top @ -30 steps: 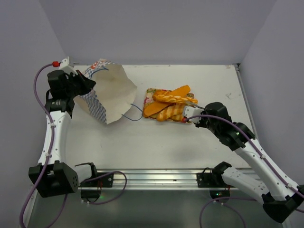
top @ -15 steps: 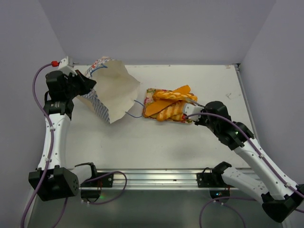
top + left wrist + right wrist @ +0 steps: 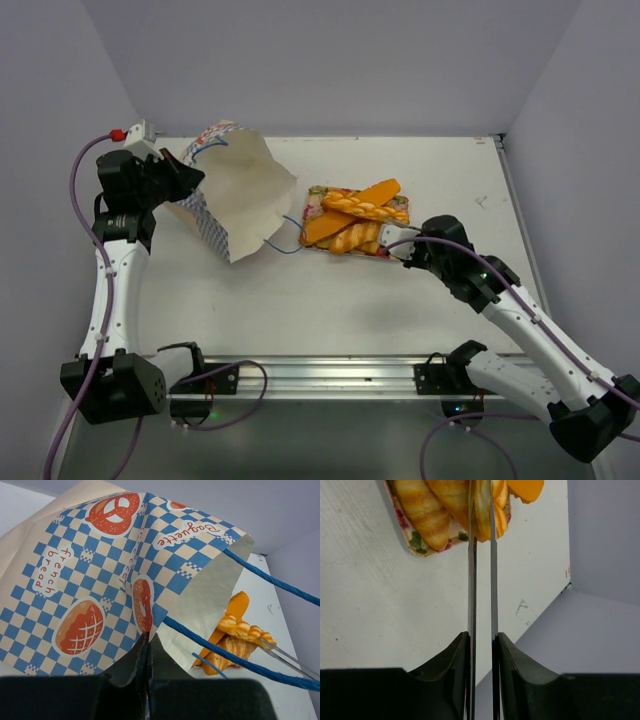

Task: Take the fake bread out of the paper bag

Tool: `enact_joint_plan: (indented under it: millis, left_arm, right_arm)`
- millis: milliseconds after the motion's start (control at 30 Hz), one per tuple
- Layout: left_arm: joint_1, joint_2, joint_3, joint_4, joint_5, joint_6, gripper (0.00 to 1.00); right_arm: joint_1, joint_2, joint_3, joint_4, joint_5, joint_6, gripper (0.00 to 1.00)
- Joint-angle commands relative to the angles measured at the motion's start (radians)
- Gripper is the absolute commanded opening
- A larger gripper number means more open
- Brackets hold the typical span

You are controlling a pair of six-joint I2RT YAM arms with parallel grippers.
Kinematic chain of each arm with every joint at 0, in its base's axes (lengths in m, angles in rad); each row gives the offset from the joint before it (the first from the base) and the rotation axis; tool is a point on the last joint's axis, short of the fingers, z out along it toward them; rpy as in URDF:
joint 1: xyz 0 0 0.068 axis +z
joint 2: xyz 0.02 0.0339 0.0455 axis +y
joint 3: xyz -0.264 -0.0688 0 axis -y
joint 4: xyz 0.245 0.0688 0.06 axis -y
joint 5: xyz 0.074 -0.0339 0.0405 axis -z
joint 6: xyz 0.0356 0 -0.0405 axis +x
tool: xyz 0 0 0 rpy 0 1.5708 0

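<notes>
Our left gripper (image 3: pixel 147 639) is pinched tight on the checkered side fold of the paper bag (image 3: pixel 235 200). It holds the bag tipped with its mouth toward the floral tray (image 3: pixel 422 547), likely so the opening is easy to reach. The fake bread (image 3: pixel 358 215) lies piled on that tray, just beside the bag's mouth. Our right gripper (image 3: pixel 388 243) holds metal tongs, their thin arms close together around a bread piece; whether they squeeze it we cannot tell.
</notes>
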Motion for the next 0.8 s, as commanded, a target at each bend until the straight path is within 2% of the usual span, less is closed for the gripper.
enact_joint_plan:
  millis: [0, 133, 333, 533, 767]
  left_arm:
    - [0.005, -0.025, -0.008, 0.038, 0.026, 0.010, 0.00]
    - [0.006, -0.026, -0.020, 0.050, 0.034, 0.005, 0.00]
    - [0.006, -0.026, -0.025, 0.057, 0.041, 0.004, 0.00]
    - [0.006, -0.028, -0.026, 0.062, 0.046, 0.004, 0.00]
    - [0.006, -0.023, -0.020, 0.067, 0.051, 0.002, 0.00]
  right_arm:
    - [-0.001, 0.000, -0.013, 0.050, -0.034, 0.001, 0.02]
    - [-0.003, 0.004, -0.029, 0.044, -0.038, -0.002, 0.10]
    - [-0.001, 0.004, 0.000, 0.010, -0.064, 0.018, 0.30]
    - [-0.001, 0.013, 0.032, -0.011, -0.090, 0.035, 0.38]
    - [-0.001, 0.018, 0.065, -0.030, -0.107, 0.045, 0.43]
